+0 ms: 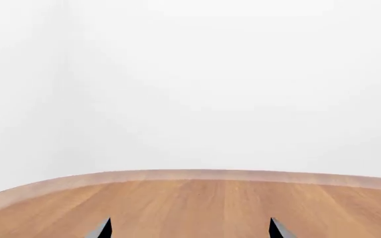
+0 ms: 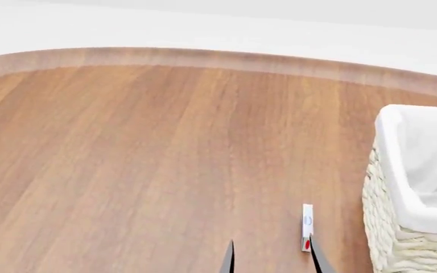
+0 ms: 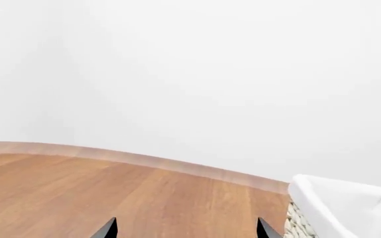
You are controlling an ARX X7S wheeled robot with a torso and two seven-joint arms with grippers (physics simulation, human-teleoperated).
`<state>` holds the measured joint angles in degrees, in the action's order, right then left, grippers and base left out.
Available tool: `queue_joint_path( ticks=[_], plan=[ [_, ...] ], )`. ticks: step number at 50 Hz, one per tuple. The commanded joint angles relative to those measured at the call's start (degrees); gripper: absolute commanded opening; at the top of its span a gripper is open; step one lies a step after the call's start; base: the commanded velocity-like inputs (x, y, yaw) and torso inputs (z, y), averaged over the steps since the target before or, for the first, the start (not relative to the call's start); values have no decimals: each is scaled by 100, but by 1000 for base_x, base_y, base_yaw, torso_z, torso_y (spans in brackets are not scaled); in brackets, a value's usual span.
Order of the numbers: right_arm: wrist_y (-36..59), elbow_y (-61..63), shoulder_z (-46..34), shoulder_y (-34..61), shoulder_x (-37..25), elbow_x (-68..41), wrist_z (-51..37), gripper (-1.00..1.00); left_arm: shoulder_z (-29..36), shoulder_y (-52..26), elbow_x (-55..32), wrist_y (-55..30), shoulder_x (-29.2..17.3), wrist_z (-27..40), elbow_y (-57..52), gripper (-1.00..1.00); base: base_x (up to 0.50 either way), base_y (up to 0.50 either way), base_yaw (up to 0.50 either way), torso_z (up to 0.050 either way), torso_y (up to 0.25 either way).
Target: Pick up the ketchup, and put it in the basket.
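Note:
The ketchup shows in the head view. The basket, pale woven wicker with a white cloth liner over its rim, stands at the right edge of the wooden table; its corner also shows in the right wrist view. My right gripper is open and empty over the bare wood, left of the basket; its two dark fingertips show at the bottom of the head view. My left gripper is open and empty over bare wood, and does not show in the head view.
The small thin white-and-red ketchup stands on the table just by the right gripper's right fingertip, between it and the basket. The table's curved far edge meets a plain white background.

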<state>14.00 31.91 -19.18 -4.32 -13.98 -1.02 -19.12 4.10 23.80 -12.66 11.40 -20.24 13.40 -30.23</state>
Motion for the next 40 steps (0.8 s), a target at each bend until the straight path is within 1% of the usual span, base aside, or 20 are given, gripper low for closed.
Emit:
queue_joint_path(
  ticks=[1, 5, 6, 7, 9, 10, 13, 16, 17, 18, 20, 22, 32, 37, 40],
  plan=[
    [-80, -178, -36, 30, -5, -54, -12, 100, -328, 1189, -83, 484, -129, 42, -108, 100, 0, 0, 0, 0, 0],
    [-73, -201, -67, 35, -1, -50, -25, 100, -409, 1585, -8, 720, -74, 83, 14, 100, 0, 0, 0, 0, 0],
    [-93, -229, -71, 36, -4, -51, -26, 100, -436, 1715, -16, 787, -1, 134, 128, 100, 0, 0, 0, 0, 0],
    [-97, -248, -69, 41, -3, -59, -28, 100, -389, 1768, -155, 759, -41, 60, 168, 100, 0, 0, 0, 0, 0],
    [-108, -267, -65, 45, -4, -77, -24, 100, -395, 1890, 25, 917, 4, 67, 325, 100, 0, 0, 0, 0, 0],
    [-111, -277, -78, 43, -3, -83, -19, 100, -330, 1985, 267, 992, -22, 8, 503, 100, 0, 0, 0, 0, 0],
    [-123, -319, -100, 46, -7, -97, -12, 100, -398, 2105, 93, 1138, -4, 23, 702, 100, 0, 0, 0, 0, 0],
    [-112, -332, -131, 63, -7, -92, -11, 100, -334, 2117, 108, 1262, -42, 100, 921, 100, 0, 0, 0, 0, 0],
    [-118, -336, -141, 60, -11, -94, -8, 100, -274, 2117, 57, 1244, -93, 184, 958, 100, 0, 0, 0, 0, 0],
    [-118, -339, -149, 59, -13, -96, -7, 100, -76, 2118, 50, 1365, -270, 318, 1034, 100, 0, 0, 0, 0, 0],
    [-122, -343, -162, 53, -19, -91, -13, 100, 469, 2117, 313, 1659, -829, 1060, 1194, 100, 0, 0, 0, 0, 0],
    [-126, -350, -165, 54, -26, -97, -15, 100, 675, 2110, 55, 1742, -1124, 1358, 1274, 100, 0, 0, 0, 0, 0],
    [-136, -373, -190, 59, -47, -113, -39, 100, 915, 2080, -313, 1940, -1441, 1737, 1631, 100, 0, 0, 0, 0, 0],
    [-141, -381, -189, 68, -58, -139, -46, 100, 1033, 2041, -570, 1946, -1516, 1784, 1768, 100, 0, 0, 0, 0, 0],
    [-159, -421, -187, 73, -57, -157, -54, 100, 1060, 2013, -581, 1952, -1532, 1847, 1827, 100, 0, 0, 0, 0, 0]
  ],
)
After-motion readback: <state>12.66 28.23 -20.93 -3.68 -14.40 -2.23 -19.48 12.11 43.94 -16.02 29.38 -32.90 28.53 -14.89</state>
